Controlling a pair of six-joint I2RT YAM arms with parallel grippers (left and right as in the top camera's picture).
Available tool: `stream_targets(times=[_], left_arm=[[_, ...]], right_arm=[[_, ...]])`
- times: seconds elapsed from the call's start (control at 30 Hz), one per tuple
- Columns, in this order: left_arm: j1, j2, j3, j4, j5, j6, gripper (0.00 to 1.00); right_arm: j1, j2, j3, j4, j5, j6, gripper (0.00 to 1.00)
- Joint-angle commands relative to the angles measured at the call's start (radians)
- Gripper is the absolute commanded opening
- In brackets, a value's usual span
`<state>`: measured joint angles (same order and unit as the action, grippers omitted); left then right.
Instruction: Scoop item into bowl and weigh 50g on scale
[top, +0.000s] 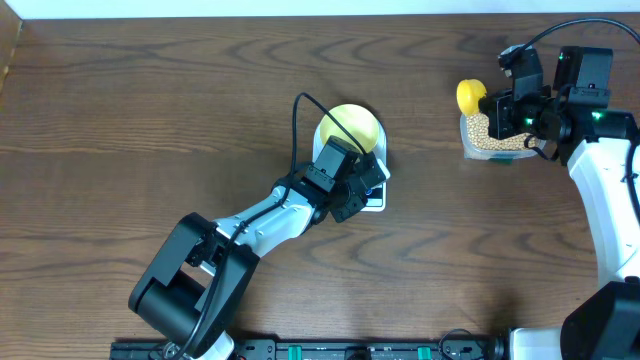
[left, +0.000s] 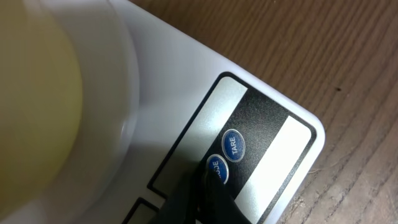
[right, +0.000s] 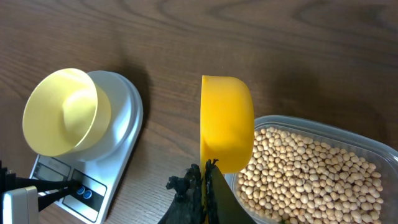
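Note:
The pale yellow bowl stands empty on the white scale. My left gripper is shut, its tip down on the scale's front panel at the blue MODE button, beside the TARE button. My right gripper is shut on the handle of a yellow scoop, held on its side over the left edge of the clear container. The tan beans fill that container. The scale's display is hidden.
The clear plastic container sits at the back right of the brown wooden table, to the right of the scale. A black cable loops from the left arm over the bowl's near side.

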<state>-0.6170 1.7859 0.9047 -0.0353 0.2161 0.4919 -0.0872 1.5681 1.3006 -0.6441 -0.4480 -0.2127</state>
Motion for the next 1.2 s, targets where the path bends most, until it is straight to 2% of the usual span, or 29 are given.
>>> stream_targets(times=[0.0,0.47,0.73,1.17], left_arm=[[0.017,0.077,-0.024,-0.028,-0.052,0.039,0.08],[0.015,0.071,-0.023,-0.027,-0.051,0.037,0.08],[-0.014,-0.046,-0.006,-0.027,-0.051,0.024,0.08],[-0.015,-0.064,-0.006,-0.024,-0.050,-0.056,0.08]], right_arm=[[0.003,-0.018,0.019,-0.003,0.000,-0.013,0.01],[0.003,-0.018,0.019,-0.003,0.000,-0.013,0.01],[0.003,-0.018,0.020,-0.002,0.000,-0.013,0.01],[0.003,-0.018,0.020,-0.003,0.000,-0.013,0.01]])
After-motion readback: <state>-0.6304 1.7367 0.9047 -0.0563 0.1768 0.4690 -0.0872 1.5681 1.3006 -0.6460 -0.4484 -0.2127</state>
